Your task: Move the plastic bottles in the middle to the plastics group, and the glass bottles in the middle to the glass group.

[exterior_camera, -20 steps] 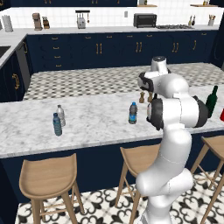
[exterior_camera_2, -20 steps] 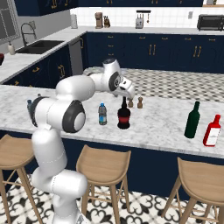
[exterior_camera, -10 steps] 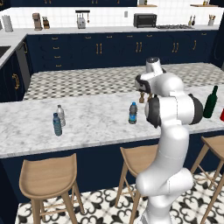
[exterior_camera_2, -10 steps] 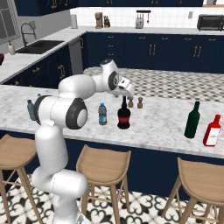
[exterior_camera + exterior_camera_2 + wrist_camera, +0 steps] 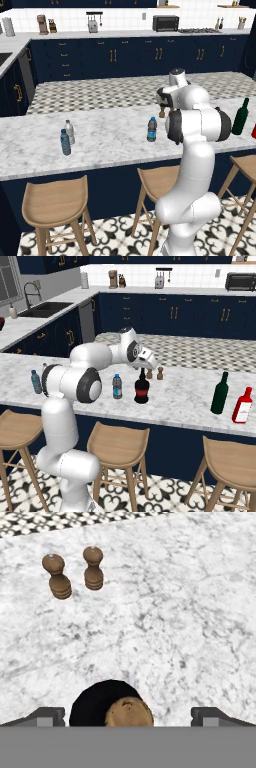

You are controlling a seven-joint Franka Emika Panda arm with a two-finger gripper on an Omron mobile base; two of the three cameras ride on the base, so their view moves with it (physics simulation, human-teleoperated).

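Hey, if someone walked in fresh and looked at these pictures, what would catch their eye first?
Probably the big white arm bent over the marble counter, its gripper open right above the squat blackish bottle with a red label. A small blue-labelled bottle stands beside that bottle. Farther along the counter, a tall dark green bottle stands next to a red bottle.

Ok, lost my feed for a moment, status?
Hand open, over black bottle, nothing held. Blue-label bottle beside it, green bottle right, none sorted yet. Two grinders behind, apart.
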